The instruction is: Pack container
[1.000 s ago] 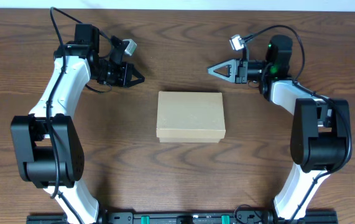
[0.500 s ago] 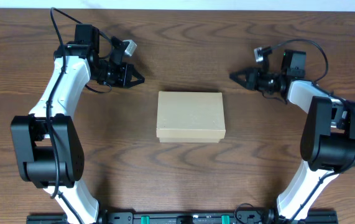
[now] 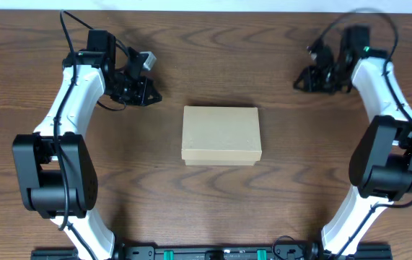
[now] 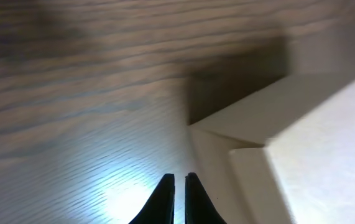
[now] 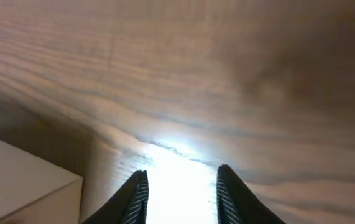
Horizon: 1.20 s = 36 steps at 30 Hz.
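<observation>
The container [image 3: 221,135] was plain tan cardboard, matt and smooth, and it looked pale and papery just right of the left gripper [image 4: 178,186], whose fingers were dark and matt like plastic. The table [image 3: 206,43] was brown wood grain, smooth with a low sheen, and threw back a bright glare just ahead of the right gripper [image 5: 180,186]. The left arm [image 3: 72,97] and right arm [image 3: 382,83] wore smooth white and black plastic shells.

White arms [image 3: 74,101], black joints [image 3: 54,173], black cables [image 3: 64,25].

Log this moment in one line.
container: closed, untouched | left gripper: shut, empty, near its corner | right gripper: open, empty
</observation>
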{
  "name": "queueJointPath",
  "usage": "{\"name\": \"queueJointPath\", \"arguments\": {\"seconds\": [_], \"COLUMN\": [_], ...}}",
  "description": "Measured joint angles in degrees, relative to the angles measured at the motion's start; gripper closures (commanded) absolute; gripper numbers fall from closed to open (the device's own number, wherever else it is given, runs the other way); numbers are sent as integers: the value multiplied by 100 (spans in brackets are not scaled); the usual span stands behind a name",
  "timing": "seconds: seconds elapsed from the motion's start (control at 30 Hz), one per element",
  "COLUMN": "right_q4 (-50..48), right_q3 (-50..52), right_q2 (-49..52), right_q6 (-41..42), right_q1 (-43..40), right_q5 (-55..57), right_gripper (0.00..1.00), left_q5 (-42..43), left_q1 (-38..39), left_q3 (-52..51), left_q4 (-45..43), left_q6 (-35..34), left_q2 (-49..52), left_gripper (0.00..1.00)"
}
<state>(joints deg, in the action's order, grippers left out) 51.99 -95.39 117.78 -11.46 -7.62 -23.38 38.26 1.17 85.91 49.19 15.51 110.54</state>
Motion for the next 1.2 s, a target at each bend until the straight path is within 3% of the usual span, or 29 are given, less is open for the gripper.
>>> {"name": "queueJointPath", "arguments": {"seconds": [0.1,0.2,0.3,0.37,0.67,1.2], "right_q4": [549,986,1314,1504,1851,2096], "right_q3": [-595,-999,-1193,-1228,-1233,-798], "right_q2": [-164,-435,-778,-988,-1558,-1873], "right_q6": [-116,-170,-236,-210,564,2776], "right_q1": [129,433,916,1303,2940,4769], "right_q5": [323,595,730,820,1421,2610], "right_gripper": [67,71,91,98,99,99], "left_q5": [-588,-1215,-1860,-2188,-3136,-3381], "left_q1": [4,28,109,177,627,844], "left_q3": [0,0,2,2,2,-127], "left_q4": [13,120,404,588,1167,1360], "left_q6": [-4,-24,-92,-155,-365,-476], "left_q2": [-168,-551,-1093,-1370,-2144,-2332], "left_gripper": [94,94,94,94,94,94]}}
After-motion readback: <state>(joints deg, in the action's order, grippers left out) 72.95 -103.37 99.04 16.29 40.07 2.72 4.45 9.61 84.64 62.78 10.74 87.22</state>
